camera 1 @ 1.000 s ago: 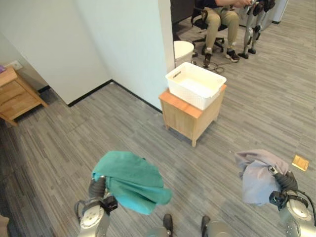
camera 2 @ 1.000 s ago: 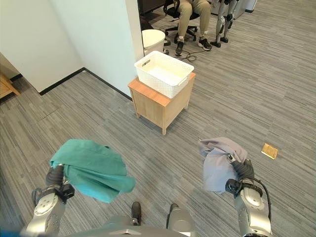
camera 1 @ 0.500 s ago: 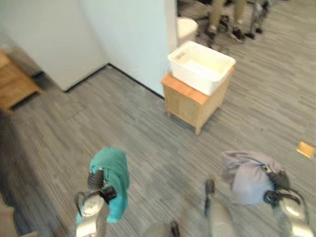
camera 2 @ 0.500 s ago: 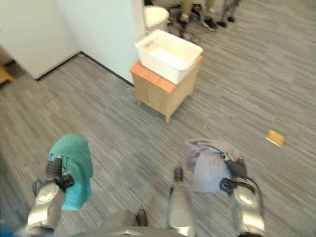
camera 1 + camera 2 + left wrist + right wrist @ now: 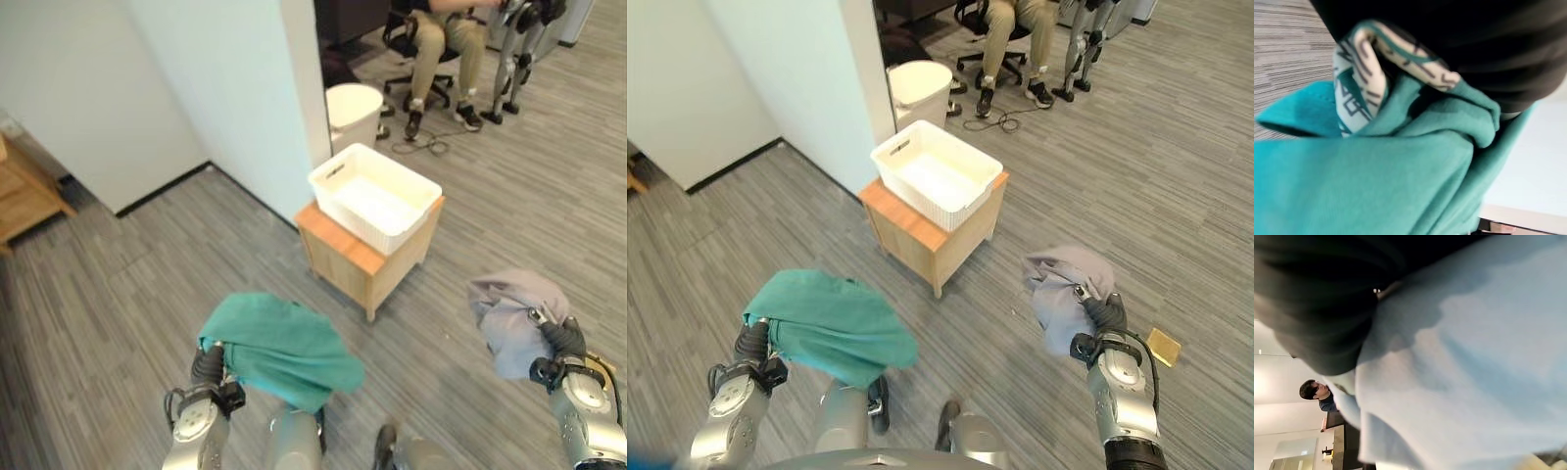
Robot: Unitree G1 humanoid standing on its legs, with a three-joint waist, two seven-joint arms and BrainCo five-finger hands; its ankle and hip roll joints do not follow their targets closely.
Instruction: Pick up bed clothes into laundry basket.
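Looked like an office or lab space: grey plank floor [image 5: 147, 294], plain white partition wall [image 5: 196, 88], a person on a swivel chair [image 5: 431, 39], a white bin [image 5: 353, 108].

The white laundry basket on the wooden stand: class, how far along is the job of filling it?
Done: both garments are lifted. In hand: the teal cloth drapes over the left hand, the pale grey cloth over the right hand. Left: the white perforated laundry basket on the small wooden stand looks empty; both cloths must go in.
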